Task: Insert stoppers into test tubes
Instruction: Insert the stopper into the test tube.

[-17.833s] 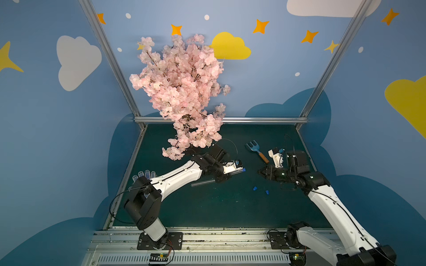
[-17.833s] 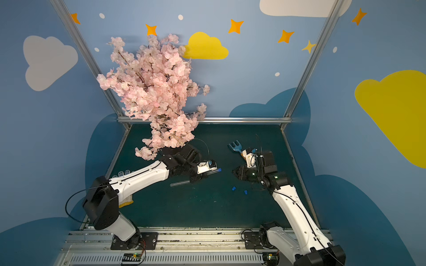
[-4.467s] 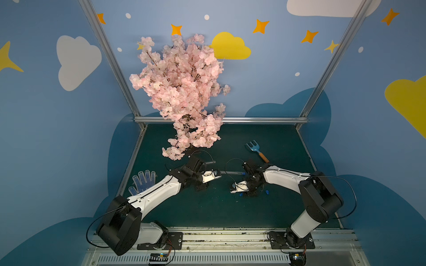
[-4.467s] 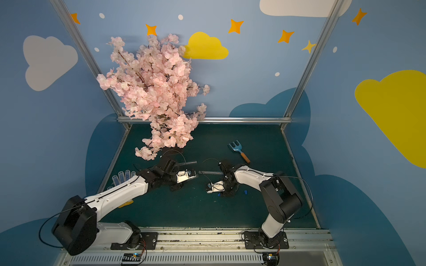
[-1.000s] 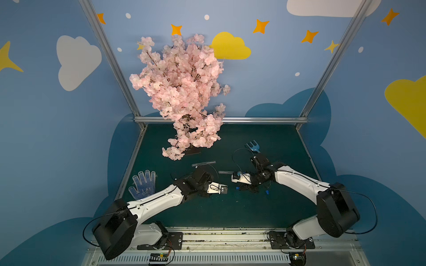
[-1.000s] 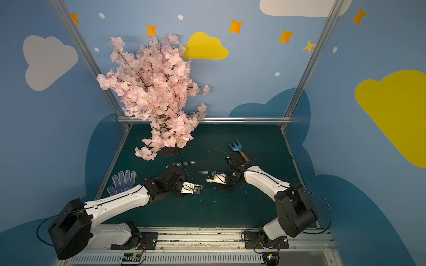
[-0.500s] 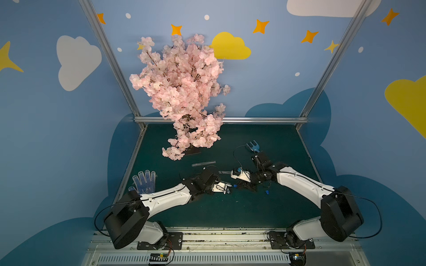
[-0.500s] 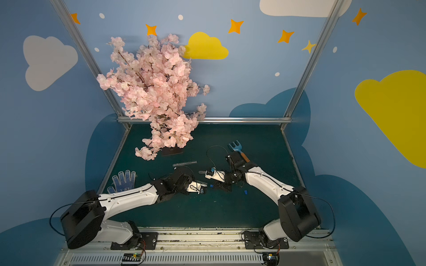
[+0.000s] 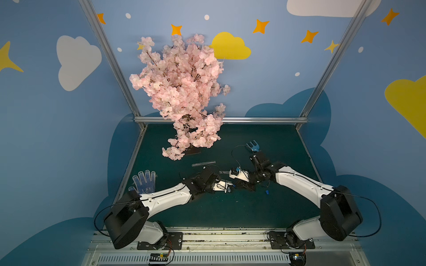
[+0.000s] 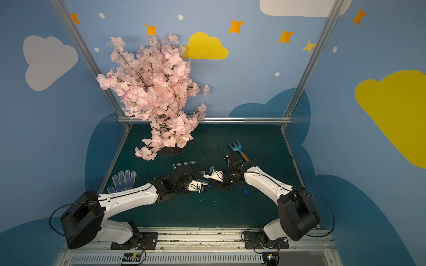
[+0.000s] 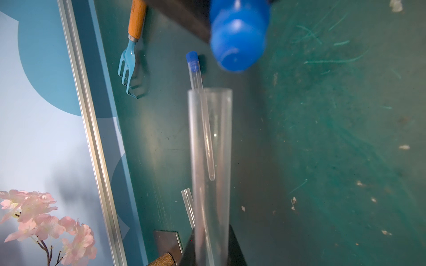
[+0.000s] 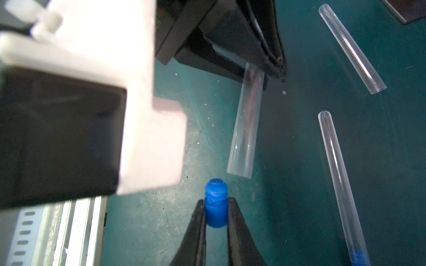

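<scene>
Clamps blue stopper (image 12: 215,187) in right end effector (image 12: 216,203), just off open mouth of test tube (image 12: 245,119) pinched by left end effector (image 11: 211,244).

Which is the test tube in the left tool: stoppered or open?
Open. In the right wrist view the held test tube has a bare mouth; the blue stopper, in the right tool, is outside it.

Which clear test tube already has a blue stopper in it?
The loose clear tube whose blue-capped end lies near the blue garden fork; others are open.
</scene>
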Robot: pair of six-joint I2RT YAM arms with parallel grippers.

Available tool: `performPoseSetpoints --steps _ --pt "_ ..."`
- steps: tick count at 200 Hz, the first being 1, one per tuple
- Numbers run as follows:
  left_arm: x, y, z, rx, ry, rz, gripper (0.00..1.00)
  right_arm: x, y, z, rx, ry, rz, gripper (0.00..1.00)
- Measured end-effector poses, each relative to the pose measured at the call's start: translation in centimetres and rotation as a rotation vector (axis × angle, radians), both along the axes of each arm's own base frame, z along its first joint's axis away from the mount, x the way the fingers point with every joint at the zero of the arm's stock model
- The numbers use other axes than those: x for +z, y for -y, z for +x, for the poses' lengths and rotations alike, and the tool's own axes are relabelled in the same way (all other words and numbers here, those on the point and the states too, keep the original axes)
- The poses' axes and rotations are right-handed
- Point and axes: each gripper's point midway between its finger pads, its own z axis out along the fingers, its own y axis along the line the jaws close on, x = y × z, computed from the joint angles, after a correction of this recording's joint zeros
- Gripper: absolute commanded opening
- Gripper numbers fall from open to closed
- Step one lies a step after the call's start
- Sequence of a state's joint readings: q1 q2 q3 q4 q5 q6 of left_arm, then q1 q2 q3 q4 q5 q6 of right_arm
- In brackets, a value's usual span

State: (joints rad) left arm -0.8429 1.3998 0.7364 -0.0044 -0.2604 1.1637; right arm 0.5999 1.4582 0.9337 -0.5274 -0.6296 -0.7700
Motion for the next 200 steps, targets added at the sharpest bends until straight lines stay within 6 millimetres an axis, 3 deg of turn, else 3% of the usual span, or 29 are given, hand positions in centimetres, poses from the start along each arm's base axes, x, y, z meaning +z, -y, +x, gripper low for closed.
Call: performPoseSetpoints --steps 200 --pt "-0.25 0.08 -0.21 -0.035 0.016 0.022 0.02 -0.38 -0.28 0.80 -0.012 0.001 -0.031 0.11"
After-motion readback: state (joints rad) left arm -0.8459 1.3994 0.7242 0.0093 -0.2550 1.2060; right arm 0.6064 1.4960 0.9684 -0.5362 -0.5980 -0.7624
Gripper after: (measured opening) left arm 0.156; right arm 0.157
